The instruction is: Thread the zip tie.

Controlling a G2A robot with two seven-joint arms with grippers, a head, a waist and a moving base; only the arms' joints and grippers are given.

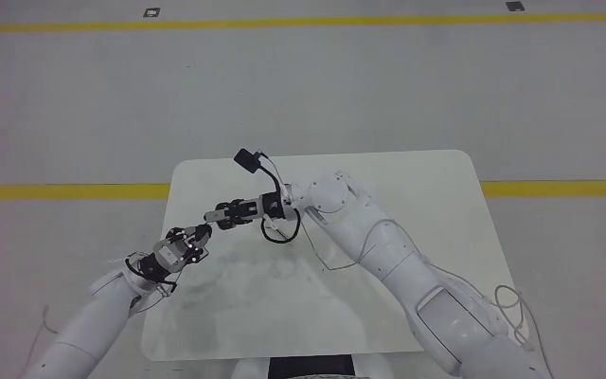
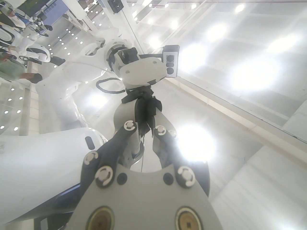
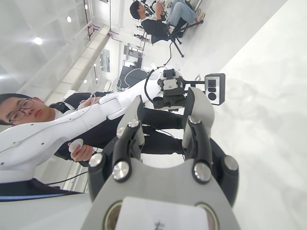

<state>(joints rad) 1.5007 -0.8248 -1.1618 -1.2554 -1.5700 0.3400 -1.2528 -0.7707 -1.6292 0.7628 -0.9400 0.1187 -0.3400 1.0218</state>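
Left gripper (image 1: 197, 234) is held above the white counter (image 1: 407, 180), over its left part, with fingers drawn together on a black zip tie (image 2: 144, 111). A thin black strand of it is seen running down between the fingers. Right gripper (image 3: 165, 98) is raised just beside the left one, almost tip to tip, fingers spread apart. Zip tie is kept off the counter, where the two grippers meet. Whether the right gripper touches it cannot be told
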